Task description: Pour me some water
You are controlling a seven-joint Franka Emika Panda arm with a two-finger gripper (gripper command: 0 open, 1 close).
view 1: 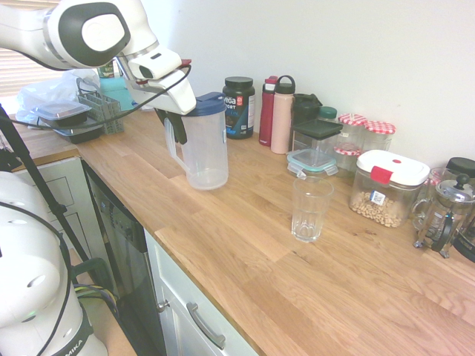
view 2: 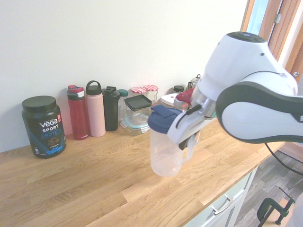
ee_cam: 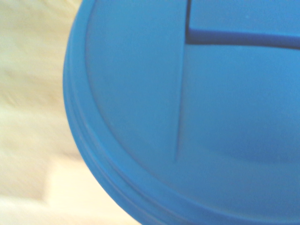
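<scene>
A: What's the biggest thing here?

B: The worktop, pale wood boards running the length of the kitchen wall, with white cupboard fronts under its front edge.

A: And the arm?

B: The white arm reaches over the worktop at the end near the dish rack. Its gripper points steeply down and is clamped tight on the handle of the jug.

A: So the jug is in its grip?

B: Yes. The jug is clear plastic with a blue lid, upright or nearly so. From the second exterior view it hangs above the boards, clear of them. I see no water in it, though I cannot be sure. The wrist view is almost all lid, blurred, with pale wood beside it.

A: Where's the glass?

B: The glass stands upright on the worktop, well apart from the jug, toward the other end and farther from the front edge. It looks empty.

A: What lines the wall?

B: A black tub just behind the jug, then a red bottle, a pink bottle and a dark bottle. Next a clear box with a black lid, three jars with red checked lids, and a canister with a white lid and pale grains or the like inside. A coffee press stands at the far end.
</scene>
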